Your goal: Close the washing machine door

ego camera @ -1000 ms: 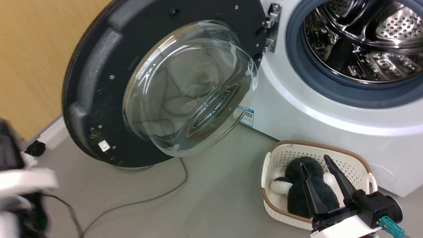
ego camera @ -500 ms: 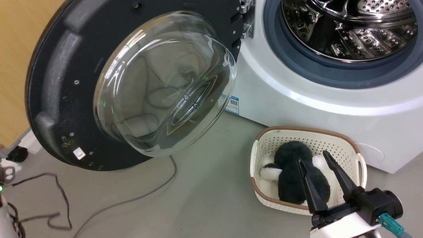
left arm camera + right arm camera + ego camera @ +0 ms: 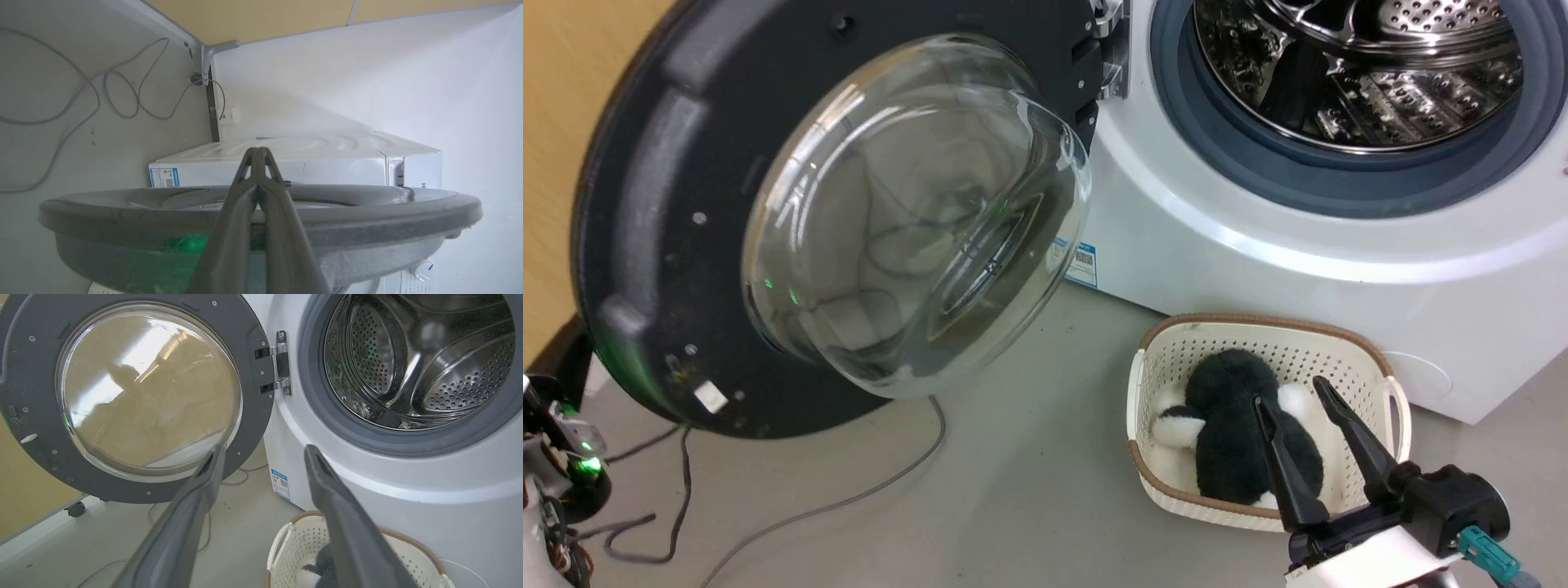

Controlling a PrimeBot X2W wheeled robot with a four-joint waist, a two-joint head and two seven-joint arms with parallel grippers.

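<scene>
The washing machine door (image 3: 662, 204) stands swung wide open at the left, its clear glass bowl (image 3: 907, 220) bulging toward me. It hangs from a metal hinge (image 3: 1104, 49) on the white washing machine (image 3: 1258, 269), whose steel drum (image 3: 1380, 82) is exposed. In the left wrist view my left gripper (image 3: 258, 152) is shut and empty, lying across the door's rim (image 3: 122, 208) seen edge-on; I cannot tell whether they touch. My right gripper (image 3: 1287, 390) is open and empty, low at the right, well away from the door (image 3: 253, 400).
A cream perforated basket (image 3: 1258, 322) with a black-and-white plush toy (image 3: 1225, 408) sits on the floor before the machine, under my right fingers. A grey cable (image 3: 849, 502) trails over the floor below the door. A wooden wall (image 3: 547, 122) stands behind the door.
The head camera has shifted, sliding the scene left and up. My left arm, blurred at lower left a second ago, is now beside the door's edge. The right gripper stays open over the basket.
</scene>
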